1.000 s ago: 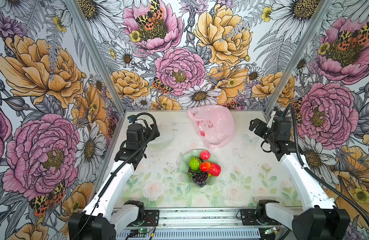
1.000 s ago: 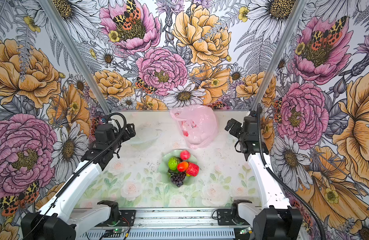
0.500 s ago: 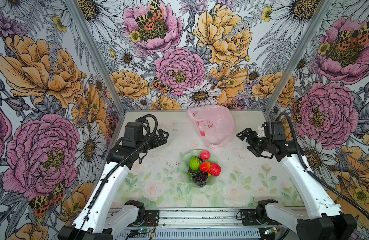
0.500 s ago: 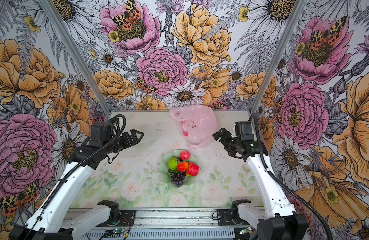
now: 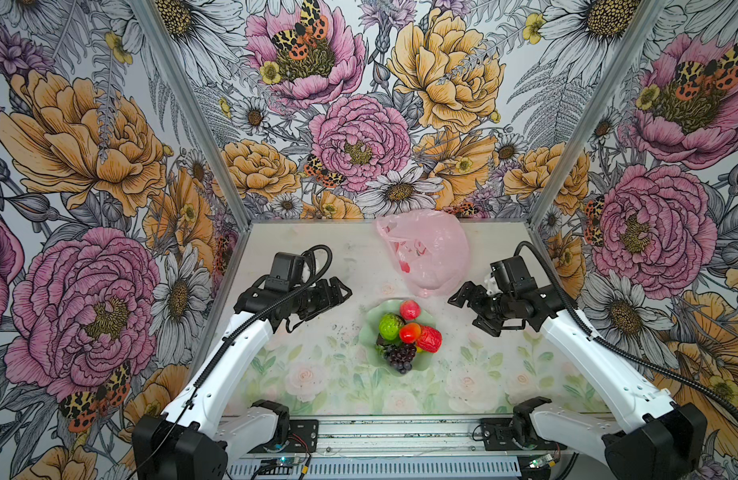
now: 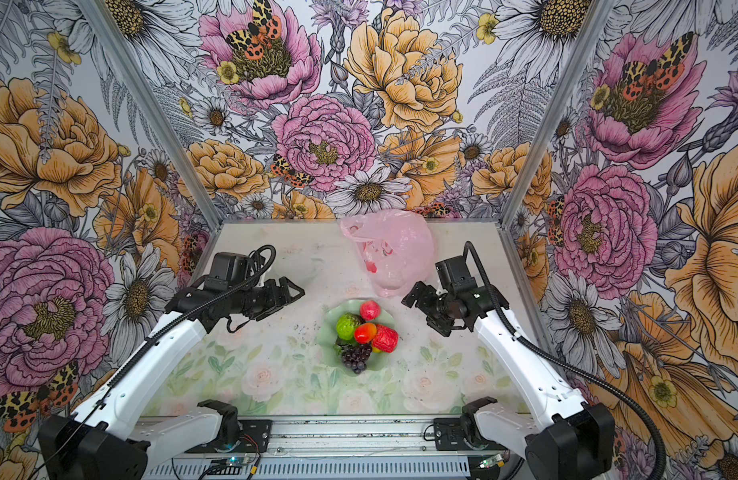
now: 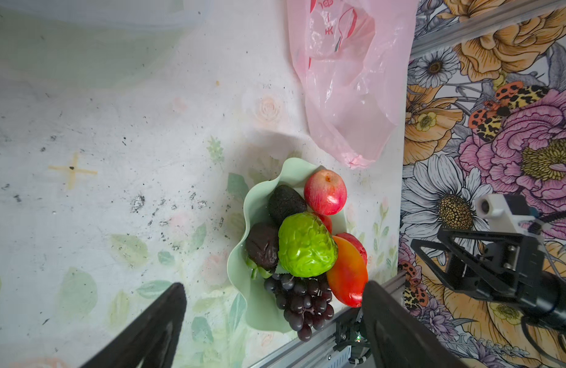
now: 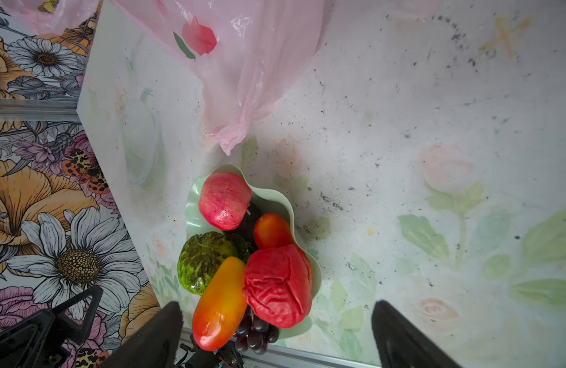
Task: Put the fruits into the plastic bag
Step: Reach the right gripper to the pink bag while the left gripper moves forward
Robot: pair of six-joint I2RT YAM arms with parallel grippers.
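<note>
ok so take the dish (image 5: 366,332) as the anchor; all the fruits (image 5: 404,332) are piled in it and none are in the plastic bag (image 5: 431,253) as far as I can tell.

The bag lies just beyond the dish from the robot's side, with its sealed bottom corner pointing at the dish rim right by the pink-red ball (image 5: 410,310); close, but I can't say if it's touching. Its long axis runs away from the dish, so the handle loops and mouth sit at the end farthest from the dish, leaning a bit toward the left arm's side. That's the bit that matters imo; fruit can't just be shoved across, it has to travel over the whole bag to reach the opening.

The left gripper (image 7: 273,286) hovers on the dish's left and the right gripper (image 8: 276,303) on its right; both have jaws spread wide with nothing between them. They're about equally near the dish, but the right one is just beside the bag's near edge while the left one is well apart from it.

My guess is one arm deals with the mouth and the other picks. The orange-red fruit (image 8: 219,302) lies long-ways from the dish's middle toward its near rim, over the grape bunch (image 8: 256,334); jaws should close across it, not along it.
</note>
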